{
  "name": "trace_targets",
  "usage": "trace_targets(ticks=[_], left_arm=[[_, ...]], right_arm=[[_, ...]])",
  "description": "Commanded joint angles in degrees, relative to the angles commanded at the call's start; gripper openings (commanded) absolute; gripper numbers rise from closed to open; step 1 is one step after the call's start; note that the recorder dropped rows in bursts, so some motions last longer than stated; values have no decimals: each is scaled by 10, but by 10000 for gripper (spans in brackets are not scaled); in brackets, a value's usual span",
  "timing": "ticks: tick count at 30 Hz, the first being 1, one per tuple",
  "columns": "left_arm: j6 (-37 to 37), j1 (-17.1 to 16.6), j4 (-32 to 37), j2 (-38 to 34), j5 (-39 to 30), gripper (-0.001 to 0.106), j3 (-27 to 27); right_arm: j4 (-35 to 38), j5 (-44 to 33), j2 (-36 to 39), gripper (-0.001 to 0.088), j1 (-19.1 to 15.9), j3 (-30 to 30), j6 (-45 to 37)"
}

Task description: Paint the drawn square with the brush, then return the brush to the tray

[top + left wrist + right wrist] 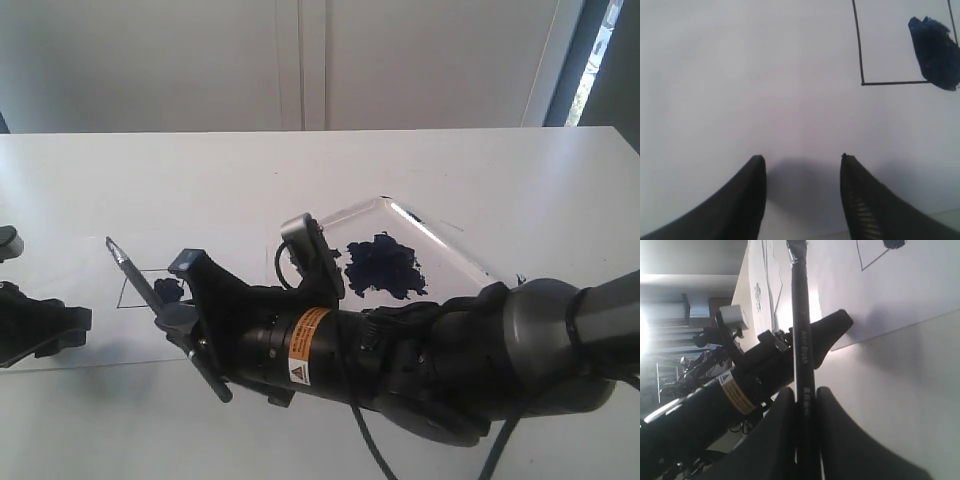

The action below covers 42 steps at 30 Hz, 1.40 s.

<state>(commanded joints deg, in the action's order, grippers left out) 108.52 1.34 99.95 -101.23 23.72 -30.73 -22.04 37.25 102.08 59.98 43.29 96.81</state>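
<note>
While pinching the brush (pixel 135 275) by its black handle, hanging the R gripper (pixel 804 402) low over the paper (pixel 740 75), just beside the square (pixel 890 45). Squeezing both fingers tight on the handle, approx. mid-way along.

Pointing the brush's long line slantwise in the outside view: tip end far & left, past the square's far-left corner, back end near & right, sticking out below the gripper. Seeming to hold the tip up off the paper, but hard to tell.

Showing only one small blue smear (pixel 935 52) at one side of the square, w/ most of the inside blank. So prob. needing more strokes: bringing the tip R-ward & down into the box.

Holding the L gripper (pixel 801 157) spread wide & empty, low over bare paper near the square.

Sitting well off to the R, behind the R arm: the tray (pixel 385 202) w/ its blue blot (pixel 380 265). Making the R arm the nearer one for the trip to the tray.
</note>
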Motion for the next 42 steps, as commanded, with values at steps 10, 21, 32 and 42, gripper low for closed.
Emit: trace_targets(ticks=[10,21,32,42], left_arm=[[2,0,0,-21,3,525,0],[6,0,0,-21,15,525,0],[-4,0,0,-21,20,525,0],[-5,0,0,-21,100,525,-1]], right_arm=[[-8,-112,-9,0,-18,0,53],[-45,-111,-7,0,-40,45,50],[-118,-121,11,0,-40,62,81],[-169,-67,24,0,-40,62,116]])
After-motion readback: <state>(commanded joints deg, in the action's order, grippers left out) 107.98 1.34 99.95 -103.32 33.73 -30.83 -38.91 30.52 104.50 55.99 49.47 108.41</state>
